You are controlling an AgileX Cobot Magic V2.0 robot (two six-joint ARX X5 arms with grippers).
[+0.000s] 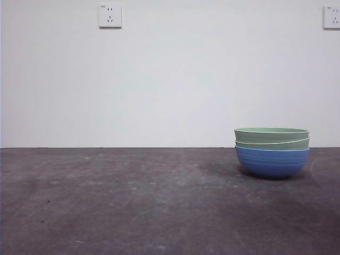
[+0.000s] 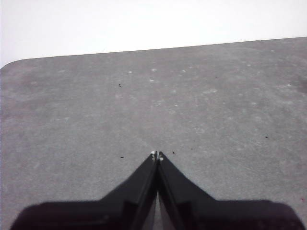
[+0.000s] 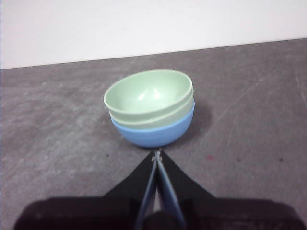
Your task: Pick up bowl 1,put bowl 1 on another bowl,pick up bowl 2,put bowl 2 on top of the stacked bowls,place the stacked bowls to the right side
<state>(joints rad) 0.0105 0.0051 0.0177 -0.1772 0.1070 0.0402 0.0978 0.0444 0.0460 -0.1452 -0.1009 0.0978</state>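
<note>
The stacked bowls stand on the dark table at the right of the front view. The blue bowl [image 1: 271, 162] is at the bottom, and two pale green bowls [image 1: 271, 134] sit nested inside it. In the right wrist view the blue bowl [image 3: 156, 131] and the top green bowl [image 3: 148, 93] lie just beyond my right gripper [image 3: 157, 154], which is shut, holds nothing and does not touch them. My left gripper [image 2: 156, 155] is shut over bare table, away from the bowls. No arm shows in the front view.
The grey table [image 1: 133, 202] stretches left of the stack. A white wall with two sockets [image 1: 110, 16] rises behind it. The table's far edge and rounded corner [image 2: 14, 62] show in the left wrist view.
</note>
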